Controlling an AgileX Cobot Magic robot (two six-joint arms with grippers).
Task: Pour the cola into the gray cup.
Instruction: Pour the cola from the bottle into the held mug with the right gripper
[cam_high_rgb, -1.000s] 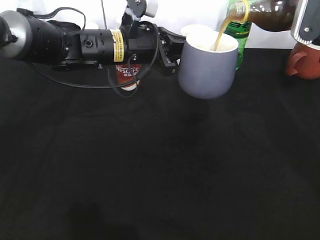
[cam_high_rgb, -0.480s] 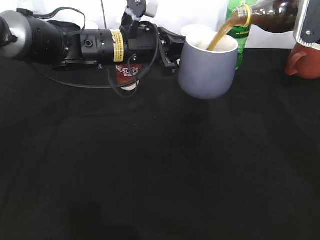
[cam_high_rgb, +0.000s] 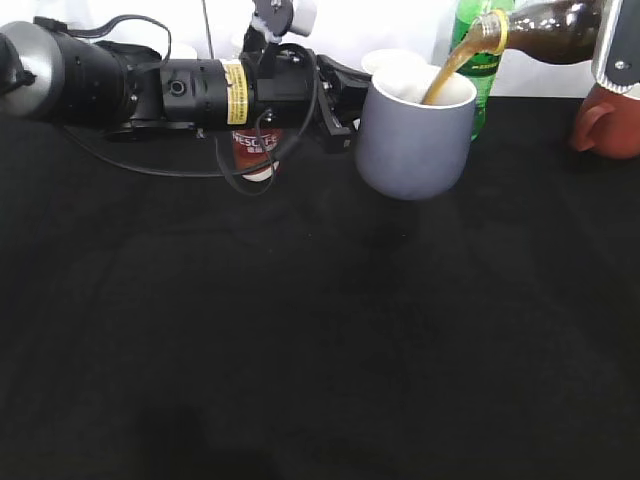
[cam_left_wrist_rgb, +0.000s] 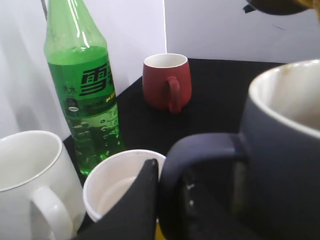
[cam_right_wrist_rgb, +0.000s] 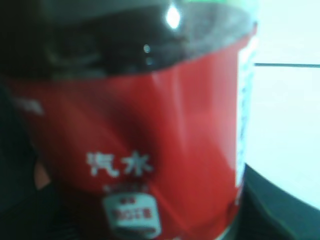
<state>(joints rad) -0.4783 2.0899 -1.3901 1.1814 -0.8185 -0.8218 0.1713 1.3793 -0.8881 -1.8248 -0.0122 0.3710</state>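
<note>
The gray cup (cam_high_rgb: 415, 140) hangs tilted a little above the black table, just right of centre at the back. My left gripper (cam_high_rgb: 338, 100) is shut on its loop handle from the left. In the left wrist view the cup (cam_left_wrist_rgb: 285, 165) fills the right side, with one black finger of my left gripper (cam_left_wrist_rgb: 150, 200) against the handle. The cola bottle (cam_high_rgb: 548, 28) is tipped, neck to the left, above the cup, and a brown stream runs into the cup. My right gripper (cam_high_rgb: 618, 45) holds the bottle at the top right edge. In the right wrist view the bottle's red label (cam_right_wrist_rgb: 150, 140) fills most of the picture.
A green soda bottle (cam_high_rgb: 480, 75) (cam_left_wrist_rgb: 85, 100) stands right behind the cup. A red-brown mug (cam_high_rgb: 605, 125) (cam_left_wrist_rgb: 167, 82) is at the far right. A Nescafe bottle (cam_high_rgb: 255, 150) stands under my left arm. A white mug (cam_left_wrist_rgb: 30, 185) and white paper cup (cam_left_wrist_rgb: 112, 185) are beside my left gripper.
The cola bottle has shifted slightly right and tipped a bit more. The stream keeps running into the cup. The left arm and cup have barely moved.
</note>
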